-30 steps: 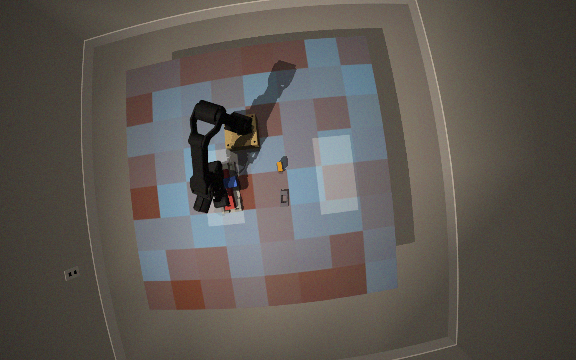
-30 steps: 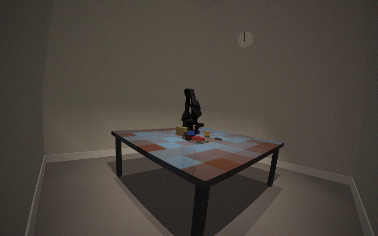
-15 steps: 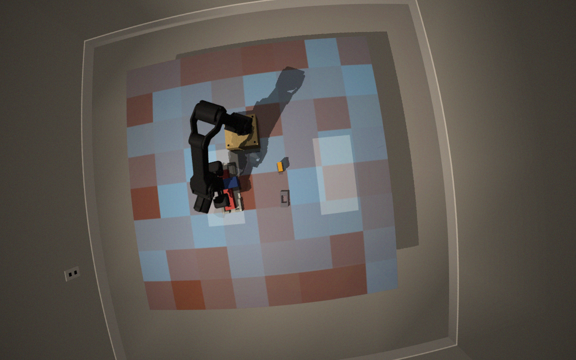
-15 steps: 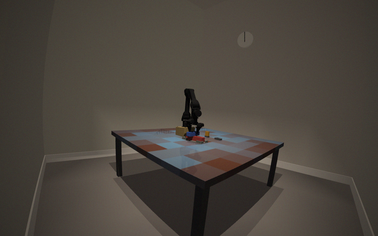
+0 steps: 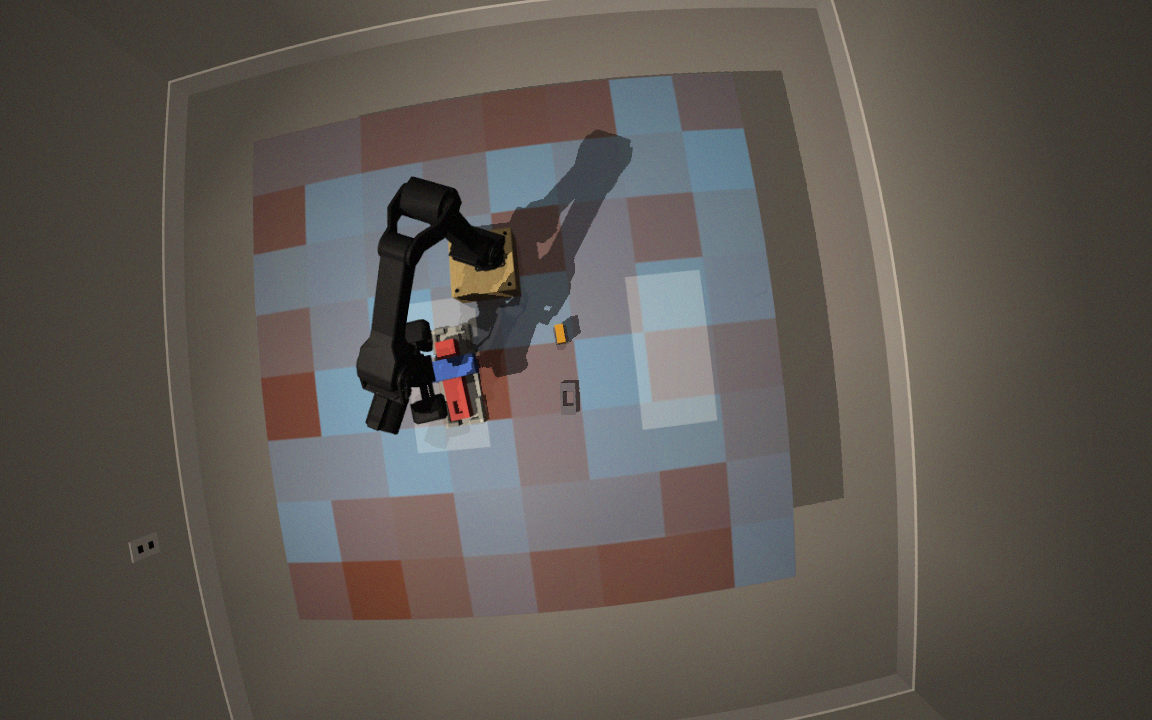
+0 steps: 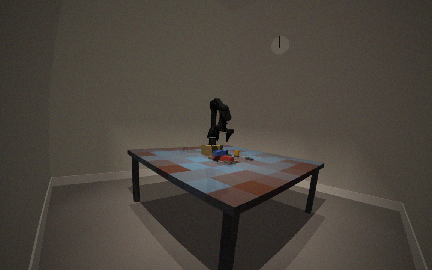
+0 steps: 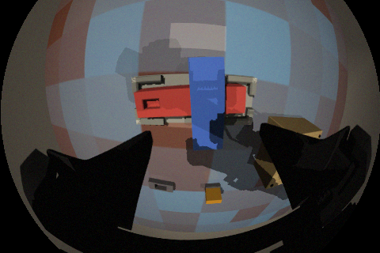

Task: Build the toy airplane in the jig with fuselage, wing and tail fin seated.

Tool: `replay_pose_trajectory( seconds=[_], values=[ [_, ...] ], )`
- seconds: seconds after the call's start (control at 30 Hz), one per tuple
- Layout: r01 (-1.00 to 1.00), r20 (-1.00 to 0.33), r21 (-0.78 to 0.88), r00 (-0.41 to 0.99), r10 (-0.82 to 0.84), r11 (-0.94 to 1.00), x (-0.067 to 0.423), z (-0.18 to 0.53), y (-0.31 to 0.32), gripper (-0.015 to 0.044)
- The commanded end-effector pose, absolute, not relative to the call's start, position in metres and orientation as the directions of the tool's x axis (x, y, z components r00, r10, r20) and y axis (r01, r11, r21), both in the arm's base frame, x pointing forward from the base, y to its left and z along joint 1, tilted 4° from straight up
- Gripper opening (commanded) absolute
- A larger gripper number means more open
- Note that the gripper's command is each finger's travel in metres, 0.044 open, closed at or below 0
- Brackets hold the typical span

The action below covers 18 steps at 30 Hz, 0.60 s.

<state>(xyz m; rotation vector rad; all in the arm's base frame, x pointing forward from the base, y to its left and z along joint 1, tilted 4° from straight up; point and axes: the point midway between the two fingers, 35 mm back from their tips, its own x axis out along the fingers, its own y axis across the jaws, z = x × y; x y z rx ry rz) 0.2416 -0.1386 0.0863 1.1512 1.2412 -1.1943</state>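
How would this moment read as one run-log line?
gripper: open, empty | blue wing: across red fuselage | orange tail fin: on table

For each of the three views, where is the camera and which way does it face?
Top: overhead, looking down on the table; whole arm visible.
Exterior: off to the side, facing the table; arm stands upright with the open pincer raised.
Wrist: on the arm, looking down between both fingers.
Shared: the blue wing across the red fuselage, and the orange tail fin lying apart.
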Motion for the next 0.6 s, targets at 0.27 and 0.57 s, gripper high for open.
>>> replay_pose_trajectory(
  seconds=[0.27, 0.57],
  values=[
    [0.888, -0.999, -0.043, -0.046, -0.004, 0.458, 0.2422, 0.0874, -0.1386, 0.0440],
    [0.227, -0.999, -0.014, -0.046, -0.004, 0.974, 0.2426, 0.0886, -0.1386, 0.0440]
  ],
)
